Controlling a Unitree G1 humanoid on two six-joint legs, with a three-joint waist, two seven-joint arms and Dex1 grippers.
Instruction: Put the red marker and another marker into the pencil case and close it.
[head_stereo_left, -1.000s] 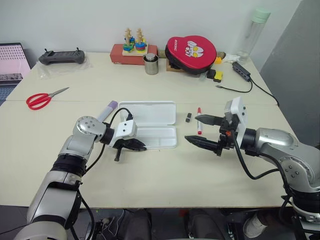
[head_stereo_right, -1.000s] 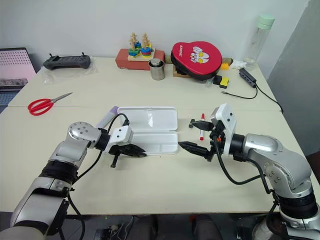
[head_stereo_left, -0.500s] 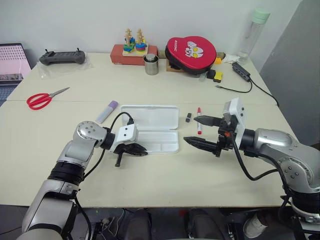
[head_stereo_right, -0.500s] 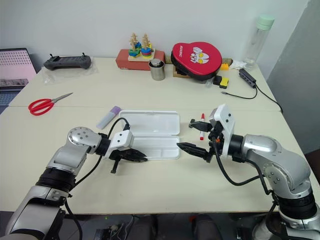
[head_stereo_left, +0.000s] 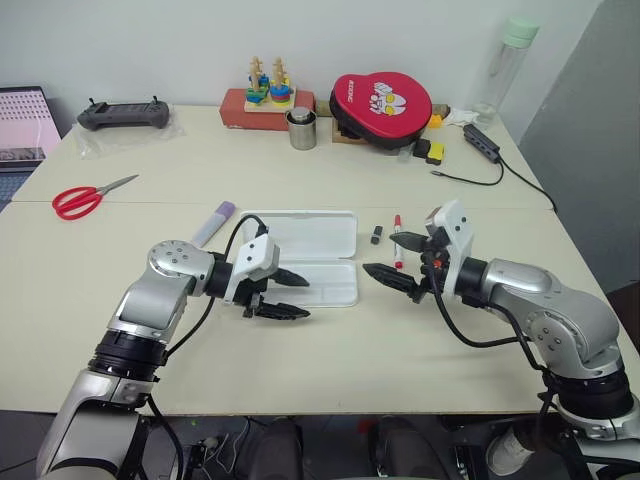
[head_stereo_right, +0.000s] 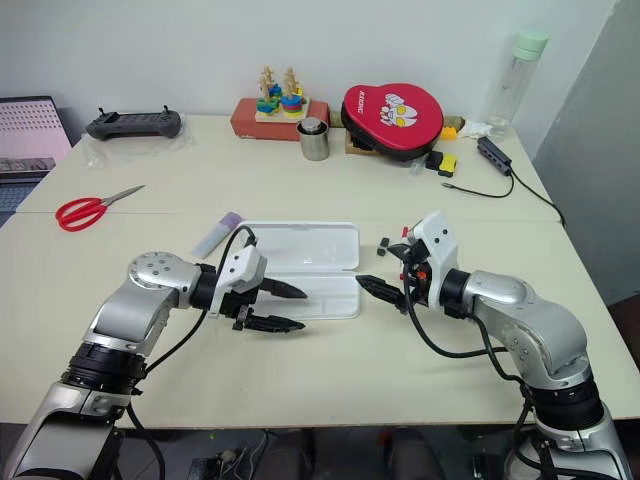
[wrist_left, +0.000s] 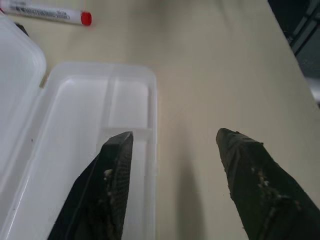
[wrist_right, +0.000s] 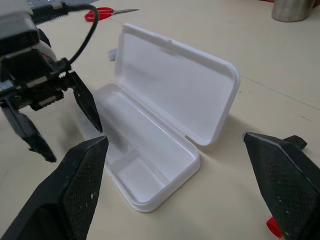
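Pencil case (head_stereo_left: 305, 255) lying open, left tool (head_stereo_left: 296, 295) parted at its edge — right tool (head_stereo_left: 392, 256) spread wide, red marker (head_stereo_left: 397, 239) beside it

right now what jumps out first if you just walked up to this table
The open white pencil case lies mid-table, lid back and tray empty, with both grippers open at its ends: the left gripper and the right gripper. The red marker lies just beyond the right one; the lavender highlighter lies beside the lid's left end.
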